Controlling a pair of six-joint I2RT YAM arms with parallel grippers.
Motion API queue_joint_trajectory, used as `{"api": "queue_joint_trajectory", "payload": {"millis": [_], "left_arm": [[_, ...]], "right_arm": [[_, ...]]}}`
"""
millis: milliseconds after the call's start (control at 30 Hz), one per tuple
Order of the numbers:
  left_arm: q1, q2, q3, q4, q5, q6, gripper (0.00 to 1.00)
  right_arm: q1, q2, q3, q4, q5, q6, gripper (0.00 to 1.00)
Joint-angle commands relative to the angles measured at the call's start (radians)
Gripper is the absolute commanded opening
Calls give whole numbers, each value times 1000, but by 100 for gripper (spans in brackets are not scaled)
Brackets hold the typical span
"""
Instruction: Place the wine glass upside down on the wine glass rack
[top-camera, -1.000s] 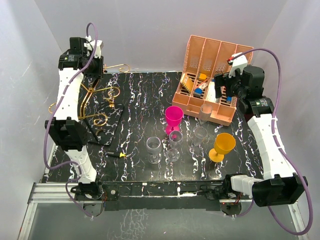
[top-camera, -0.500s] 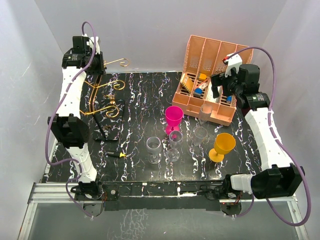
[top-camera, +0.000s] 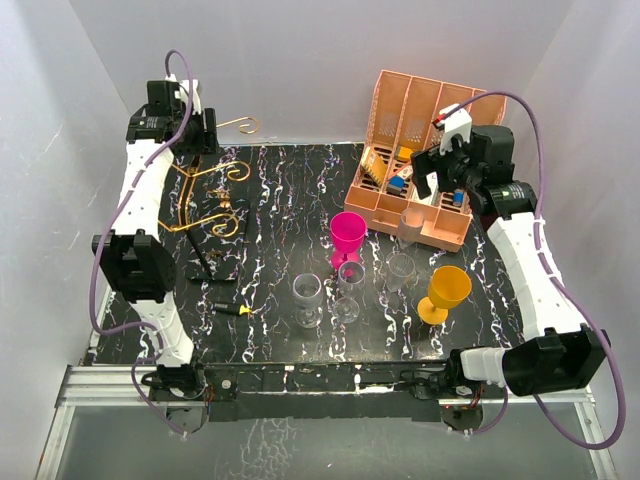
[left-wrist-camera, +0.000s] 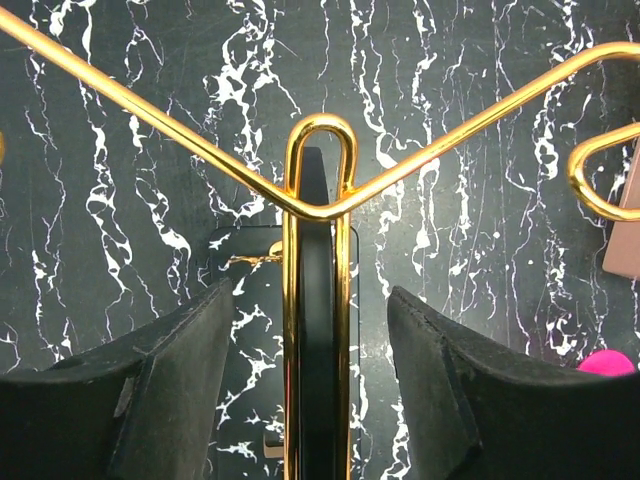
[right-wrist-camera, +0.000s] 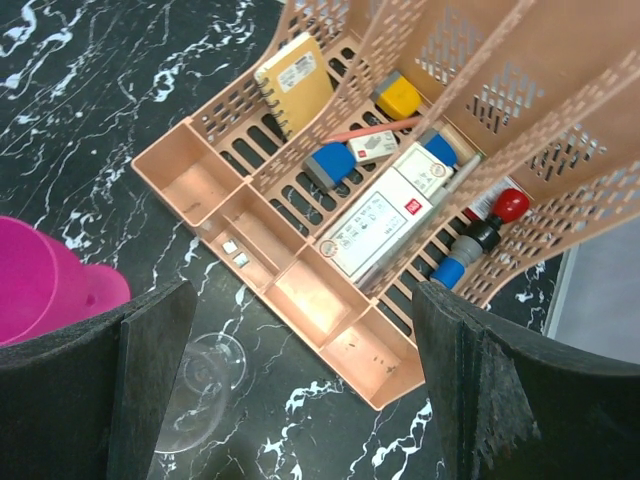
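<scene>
The gold wire wine glass rack stands near upright at the back left on its small black base. My left gripper is open around the top of the rack. In the left wrist view the looped central post runs between my fingers with a gap on each side. My right gripper is open and empty above the pink organiser. Wine glasses stand mid-table: a magenta one, an orange one and clear ones. The right wrist view shows the magenta glass and a clear glass.
The salmon-pink file organiser holds small items at the back right and also shows in the right wrist view. More clear glasses stand in front of it. A small black and yellow tool lies near the rack's base.
The rack has gone from leaning over to the left to standing near upright under my left gripper. My right gripper has moved left over the organiser.
</scene>
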Motion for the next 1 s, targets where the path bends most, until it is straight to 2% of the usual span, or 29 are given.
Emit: {"api": "queue_joint_trajectory", "payload": {"millis": [0,67,233,333,433,467,667,967], "left_arm": [[-3,-167,-11,28,-7,14,65],[-3,-201,-27,41,9,25,72],[-5,-325,-106,119,83,71,96],[-4,-358,-99,104,213,113,97],[-14,-361,-80,56,396,141,97],[-33,-356,-73,37,417,151,97],[-206,-371,-134,10,292,287,97],[-228,-408,-181,49,289,304,97]], "right_arm": [[31,-39,15,15,-42,-49,98],[38,-47,11,6,-64,-63,99],[80,-12,45,-109,-162,-144,98],[126,15,56,-180,-179,-184,98],[154,10,32,-185,-168,-197,98],[156,7,28,-179,-155,-192,98],[156,-1,37,-222,-51,-160,98],[136,-16,-9,-261,-1,-152,99]]}}
